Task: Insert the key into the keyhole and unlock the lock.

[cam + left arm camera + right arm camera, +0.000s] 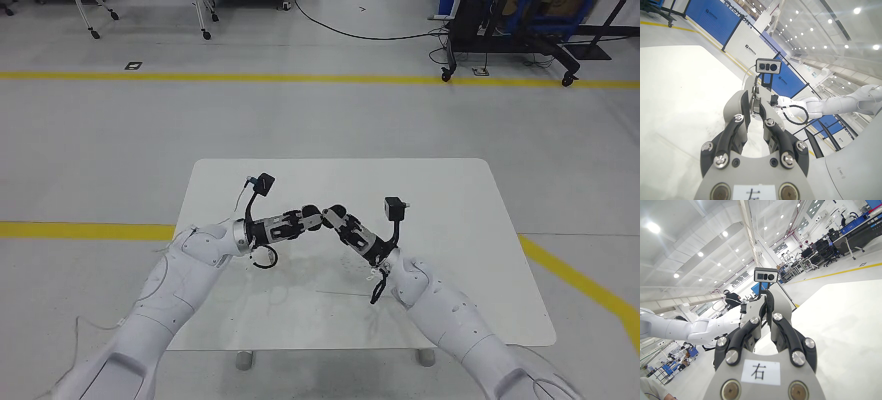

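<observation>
Left gripper: nearly shut, still closing, mid-air above table centre.
Right gripper: pinched shut, tip-to-tip with left; key hidden.
Progress: insertion unconfirmed; turning remains.

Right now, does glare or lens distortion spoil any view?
Top view: even light, no glare on the white rounded table. Left wrist view: bright round ceiling lamps, wide-angle bowing. Right wrist view: a large ceiling lamp flares; same bowing.
</observation>
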`<action>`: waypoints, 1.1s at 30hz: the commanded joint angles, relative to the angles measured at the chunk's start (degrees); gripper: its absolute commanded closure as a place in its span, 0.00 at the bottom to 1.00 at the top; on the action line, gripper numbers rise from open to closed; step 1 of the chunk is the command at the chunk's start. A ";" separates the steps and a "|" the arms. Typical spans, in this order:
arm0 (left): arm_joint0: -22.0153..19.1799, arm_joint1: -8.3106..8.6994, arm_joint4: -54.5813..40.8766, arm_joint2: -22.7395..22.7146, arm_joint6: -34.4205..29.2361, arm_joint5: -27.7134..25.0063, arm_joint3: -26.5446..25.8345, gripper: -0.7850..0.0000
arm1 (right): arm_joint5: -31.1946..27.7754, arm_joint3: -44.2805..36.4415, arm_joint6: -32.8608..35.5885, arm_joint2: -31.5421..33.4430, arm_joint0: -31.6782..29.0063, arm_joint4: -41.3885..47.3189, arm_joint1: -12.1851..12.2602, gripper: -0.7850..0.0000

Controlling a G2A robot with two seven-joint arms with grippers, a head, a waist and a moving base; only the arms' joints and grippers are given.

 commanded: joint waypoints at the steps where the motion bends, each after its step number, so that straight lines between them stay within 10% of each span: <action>1: -0.57 0.13 2.16 -0.17 0.09 0.00 0.64 1.00 | 0.00 0.00 -0.42 -0.24 0.11 -0.06 0.10 1.00; 33: 2.74 1.13 2.61 -3.92 3.31 0.00 -3.63 0.98 | 0.00 -0.62 -2.29 -5.08 0.66 -0.85 1.85 1.00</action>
